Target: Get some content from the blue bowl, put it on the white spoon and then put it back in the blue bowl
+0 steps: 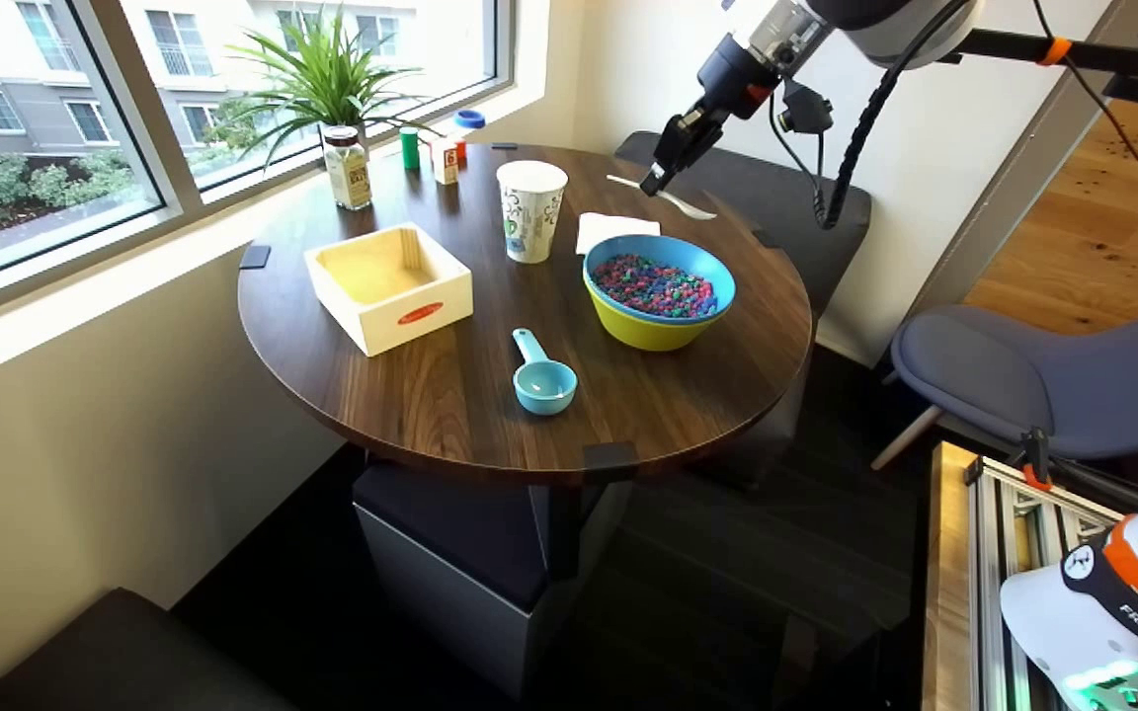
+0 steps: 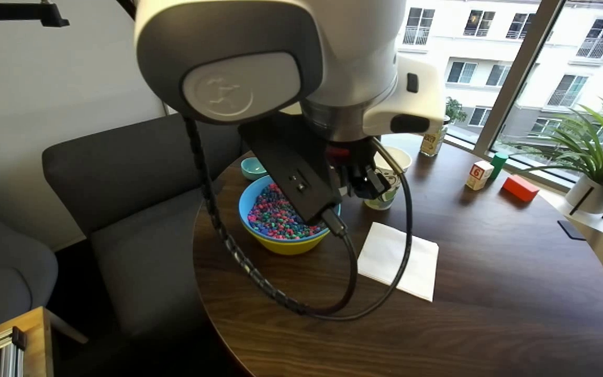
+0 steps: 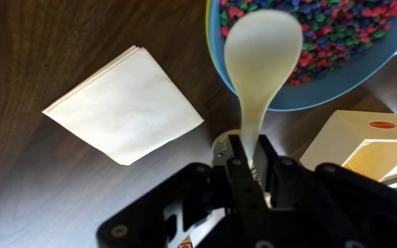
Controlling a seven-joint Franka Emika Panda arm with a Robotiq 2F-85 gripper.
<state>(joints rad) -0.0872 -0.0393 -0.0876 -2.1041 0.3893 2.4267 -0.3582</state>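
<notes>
Pushing the white spoon too hard onto the table is, I judge, your main risk. Your end effector is clamped on the thin handle, with the head jutting out one side and the handle's tail out the other, so resistance could make the spoon pivot in the grip. No bits show on the face seen in the wrist view, so I take the dip as already done; I cannot tell whether that face is the hollow one. If it is the back, the hollow may still hold bits.

The blue bowl, yellow-green outside, holds the bits near the table edge that faces the bench. Catch its rim with the spoon and you may shove it toward that edge, or rock it and spill. In the wrist view the spoon's head overlaps the bowl, but its height above is hard to tell. Move with the head tilted and any leftover bits could roll off onto the napkin near the bowl. Swing away from the bench edge and you could tip the tall cup, or snag it on the drooping cable.
</notes>
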